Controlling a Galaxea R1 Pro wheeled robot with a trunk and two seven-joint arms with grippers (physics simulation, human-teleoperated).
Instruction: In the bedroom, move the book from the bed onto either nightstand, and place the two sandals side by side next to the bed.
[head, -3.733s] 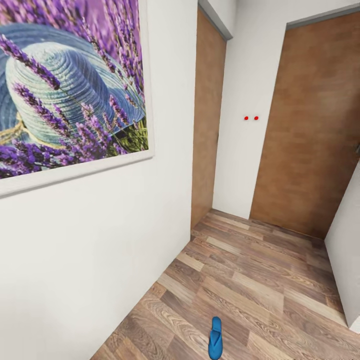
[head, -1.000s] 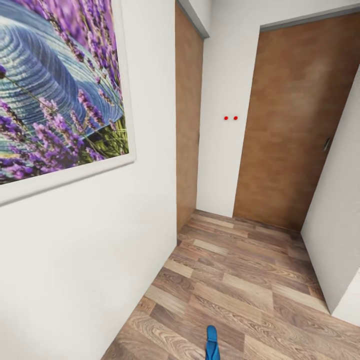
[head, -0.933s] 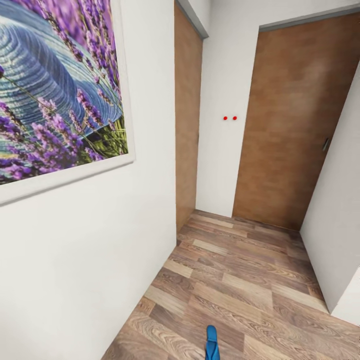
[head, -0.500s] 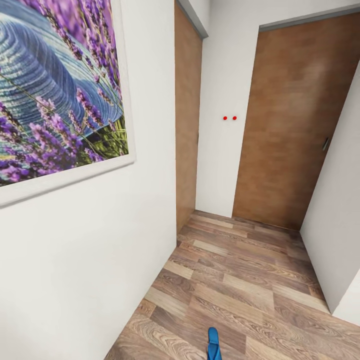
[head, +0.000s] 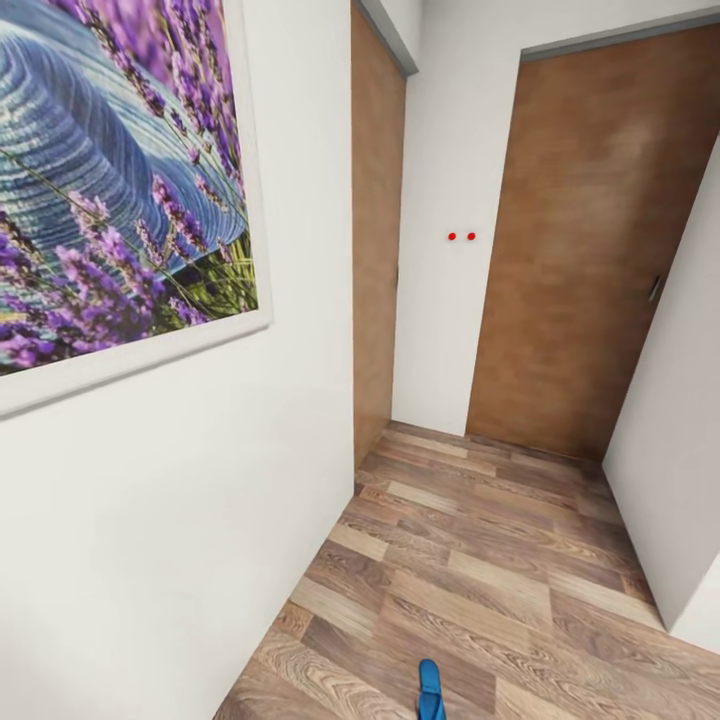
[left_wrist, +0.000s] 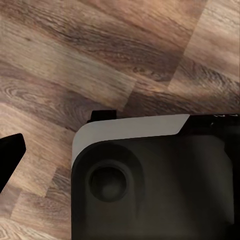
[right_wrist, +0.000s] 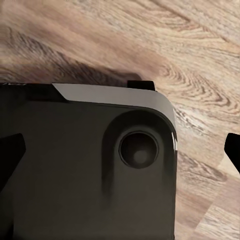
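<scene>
One bright blue sandal (head: 431, 690) lies flat on the light-brown wood-plank floor (head: 480, 560), cut off by the bottom edge of the head view. The framed lavender picture (head: 120, 170) hangs on the white wall at my left. The book, the bed, the nightstand and the second sandal are out of view. In the right wrist view my right gripper (right_wrist: 120, 150) is open, with its black fingertips (right_wrist: 10, 155) at both side edges and nothing between them. In the left wrist view my left gripper (left_wrist: 120, 155) hangs over the floor, one black fingertip (left_wrist: 10, 155) at the edge, spread wide.
A narrow passage runs ahead between the white left wall (head: 180, 520) and a white wall corner (head: 680, 430) at the right. Two brown doors (head: 590, 250) (head: 376, 230) close its far end. My own dark base (left_wrist: 155, 180) lies under both wrist cameras.
The camera has moved: since the earliest frame the whole view has shifted left and the sandal has slid to the bottom edge. Over the last second almost nothing differs.
</scene>
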